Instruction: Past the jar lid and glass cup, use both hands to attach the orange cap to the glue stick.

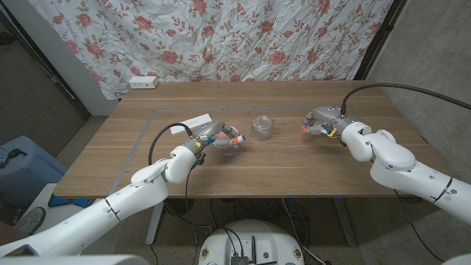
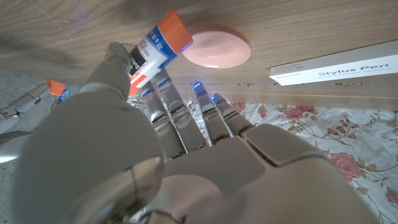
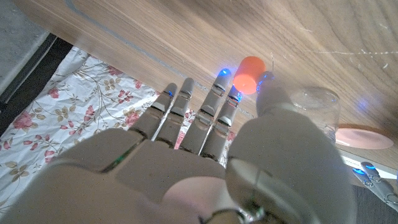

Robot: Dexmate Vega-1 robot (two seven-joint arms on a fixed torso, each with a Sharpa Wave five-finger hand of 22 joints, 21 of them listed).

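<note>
Head view: glue stick [image 1: 230,138] (L robot hand [image 1: 211,135])

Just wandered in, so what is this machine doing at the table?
The robot's left hand grips a white, blue and orange glue stick. Its right hand pinches the small orange cap. A clear glass cup stands between them on the wooden table, and a pale pink jar lid lies nearby. Cap and stick are apart.

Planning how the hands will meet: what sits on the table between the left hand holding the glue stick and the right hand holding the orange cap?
In the head view, the clear glass cup stands between the left hand and right hand; otherwise bare wood.
</note>
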